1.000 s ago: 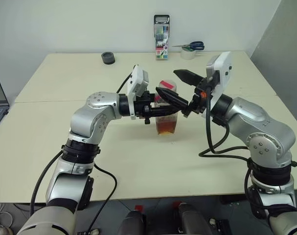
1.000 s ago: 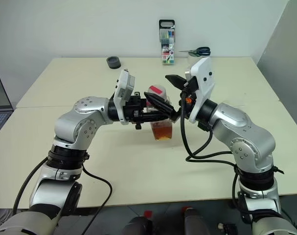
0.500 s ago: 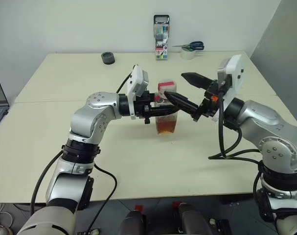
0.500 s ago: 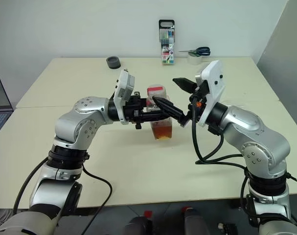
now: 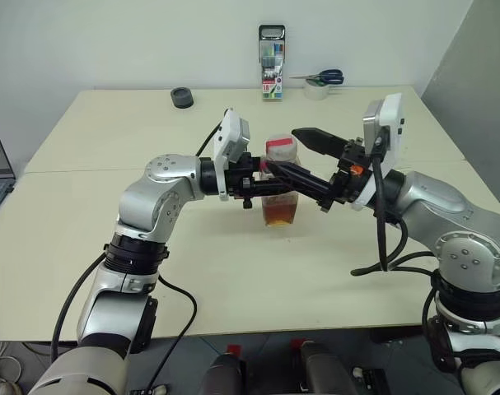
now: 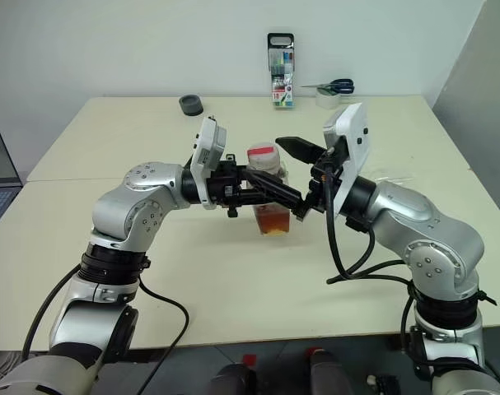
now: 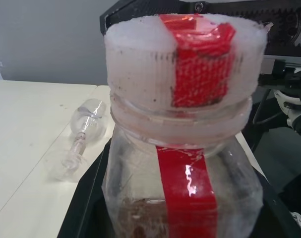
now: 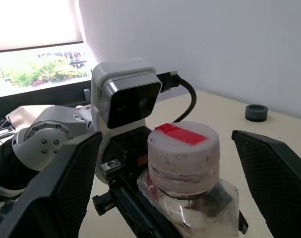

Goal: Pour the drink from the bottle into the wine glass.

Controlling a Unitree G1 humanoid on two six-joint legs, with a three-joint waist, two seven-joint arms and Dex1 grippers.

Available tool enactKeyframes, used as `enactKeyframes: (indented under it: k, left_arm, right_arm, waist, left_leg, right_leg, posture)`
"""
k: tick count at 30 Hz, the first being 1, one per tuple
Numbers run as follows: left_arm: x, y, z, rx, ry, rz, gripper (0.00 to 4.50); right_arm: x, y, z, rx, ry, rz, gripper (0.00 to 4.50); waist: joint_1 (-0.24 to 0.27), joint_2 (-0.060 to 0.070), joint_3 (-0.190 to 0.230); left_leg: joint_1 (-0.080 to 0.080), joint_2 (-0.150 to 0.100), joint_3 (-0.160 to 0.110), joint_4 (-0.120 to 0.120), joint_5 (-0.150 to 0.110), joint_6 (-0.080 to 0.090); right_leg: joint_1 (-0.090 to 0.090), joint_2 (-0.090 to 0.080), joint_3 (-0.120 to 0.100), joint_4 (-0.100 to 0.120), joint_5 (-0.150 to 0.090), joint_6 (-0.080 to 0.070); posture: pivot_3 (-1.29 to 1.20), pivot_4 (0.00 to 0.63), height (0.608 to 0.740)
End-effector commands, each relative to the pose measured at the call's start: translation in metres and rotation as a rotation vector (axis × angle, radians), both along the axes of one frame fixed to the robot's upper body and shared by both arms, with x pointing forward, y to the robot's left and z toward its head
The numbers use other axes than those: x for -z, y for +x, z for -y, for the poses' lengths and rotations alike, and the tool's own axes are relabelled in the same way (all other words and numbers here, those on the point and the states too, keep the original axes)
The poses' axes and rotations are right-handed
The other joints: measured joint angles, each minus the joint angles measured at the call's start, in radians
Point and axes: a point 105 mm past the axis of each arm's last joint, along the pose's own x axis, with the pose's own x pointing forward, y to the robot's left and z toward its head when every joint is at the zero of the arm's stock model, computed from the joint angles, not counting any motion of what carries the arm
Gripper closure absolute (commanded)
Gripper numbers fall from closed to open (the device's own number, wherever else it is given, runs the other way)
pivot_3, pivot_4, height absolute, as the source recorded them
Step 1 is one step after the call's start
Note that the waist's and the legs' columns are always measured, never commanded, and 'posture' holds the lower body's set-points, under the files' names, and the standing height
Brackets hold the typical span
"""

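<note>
Bottle (image 5: 280,185), upright above mid-table, drink (image 5: 280,215) settled in its lower part, clamped in the left gripper (image 5: 270,174); cap (image 5: 282,149) on, so nothing had been poured. Right gripper (image 6: 297,183), fingers spread wide either side of the cap, not touching it. Wine glass (image 7: 85,127) lay on its side, empty, on the table beyond the bottle; judged remaining: uncapping, righting the glass, pouring.

the two head views look forward and down from above over the table (image 5: 85,239), side by side, sharing nearly the same scene with a slight sideways offset. the left wrist view sits very close behind the bottle (image 7: 182,144), facing the right arm with the wine glass (image 7: 86,129) lying beyond. the right wrist view faces back at the left wrist's camera (image 8: 128,101), the same bottle near, between its fingers (image 8: 276,171)
</note>
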Motion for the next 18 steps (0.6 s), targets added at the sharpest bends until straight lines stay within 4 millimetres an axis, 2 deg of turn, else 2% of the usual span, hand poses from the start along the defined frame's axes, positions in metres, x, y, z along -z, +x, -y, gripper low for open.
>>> enactKeyframes:
  k: [1, 5, 8, 14, 18]
  left_arm:
    - [-0.019, -0.005, 0.0, 0.017, -0.022, 0.077, 2.68]
    - [-0.019, -0.006, 0.001, 0.017, -0.02, 0.079, 2.68]
    - [-0.019, -0.005, 0.0, 0.016, -0.019, 0.078, 2.68]
    - [-0.018, -0.005, 0.002, 0.017, -0.021, 0.074, 2.68]
    - [-0.017, -0.006, 0.003, 0.02, -0.023, 0.069, 2.68]
  right_arm:
    - [-0.008, -0.001, -0.004, 0.001, 0.013, 0.044, 0.03]
    - [-0.008, 0.001, -0.007, -0.004, 0.018, 0.046, 0.03]
    - [-0.011, 0.003, -0.007, 0.002, 0.03, 0.054, 0.59]
    - [-0.02, 0.006, -0.002, 0.023, 0.064, 0.068, 2.71]
    - [-0.024, 0.007, 0.0, 0.041, 0.073, 0.079, 2.76]
  waist:
    - [0.0, 0.0, 0.0]
    - [0.0, 0.0, 0.0]
    - [0.0, 0.0, 0.0]
    - [0.0, 0.0, 0.0]
    - [0.0, 0.0, 0.0]
  left_leg:
    - [0.0, 0.0, 0.0, 0.0, 0.0, 0.0]
    - [0.0, 0.0, 0.0, 0.0, 0.0, 0.0]
    - [0.0, 0.0, 0.0, 0.0, 0.0, 0.0]
    - [0.0, 0.0, 0.0, 0.0, 0.0, 0.0]
    - [0.0, 0.0, 0.0, 0.0, 0.0, 0.0]
  right_leg:
    - [0.0, 0.0, 0.0, 0.0, 0.0, 0.0]
    - [0.0, 0.0, 0.0, 0.0, 0.0, 0.0]
    - [0.0, 0.0, 0.0, 0.0, 0.0, 0.0]
    - [0.0, 0.0, 0.0, 0.0, 0.0, 0.0]
    - [0.0, 0.0, 0.0, 0.0, 0.0, 0.0]
  posture:
    - [0.0, 0.15, 0.74]
    - [0.0, 0.15, 0.74]
    - [0.0, 0.15, 0.74]
    - [0.0, 0.15, 0.74]
    - [0.0, 0.15, 0.74]
